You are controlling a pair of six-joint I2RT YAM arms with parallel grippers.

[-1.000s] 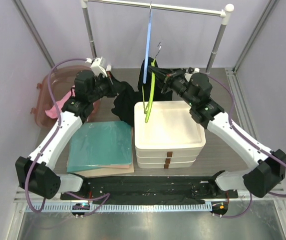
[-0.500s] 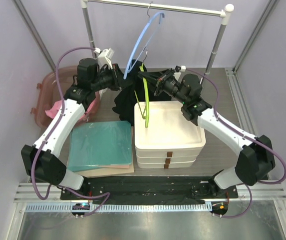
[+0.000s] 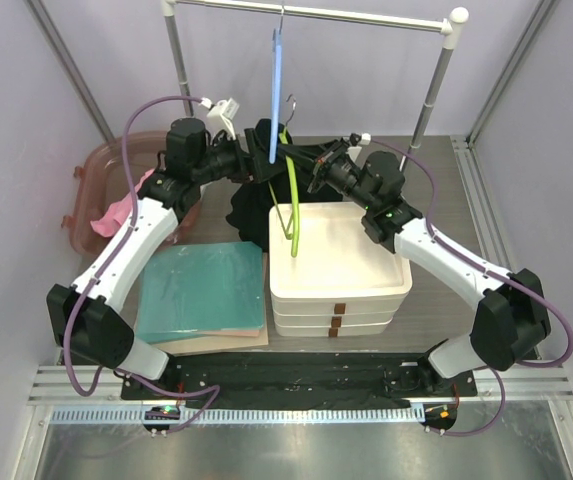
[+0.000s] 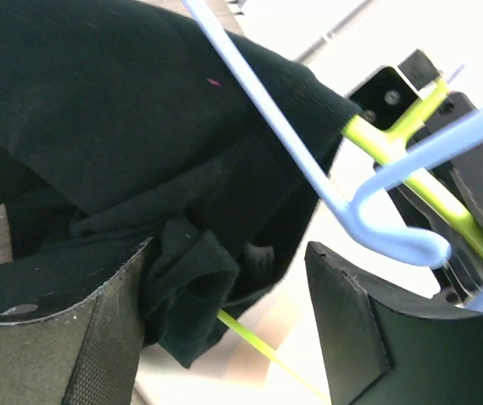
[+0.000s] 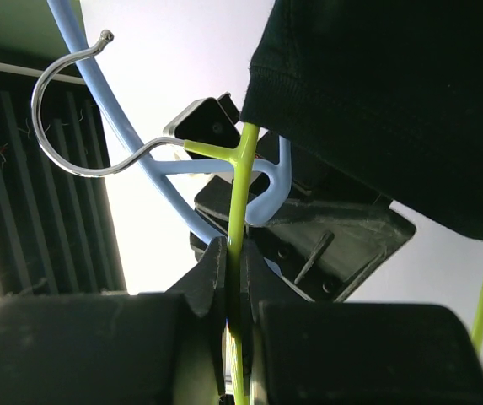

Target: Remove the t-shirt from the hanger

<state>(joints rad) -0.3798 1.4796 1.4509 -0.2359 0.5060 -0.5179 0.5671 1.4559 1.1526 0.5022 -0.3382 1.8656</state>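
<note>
Freeing the t-shirt [image 4: 98,110] from the green hanger [image 5: 243,186]
Right gripper [image 5: 234,270] clamps the hanger; left gripper [image 4: 224,295] gapes wide, so the t-shirt could slip.

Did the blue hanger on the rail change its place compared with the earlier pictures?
Yes. The blue hanger has shifted left along the rail, away from the white end cap on the right.
</note>
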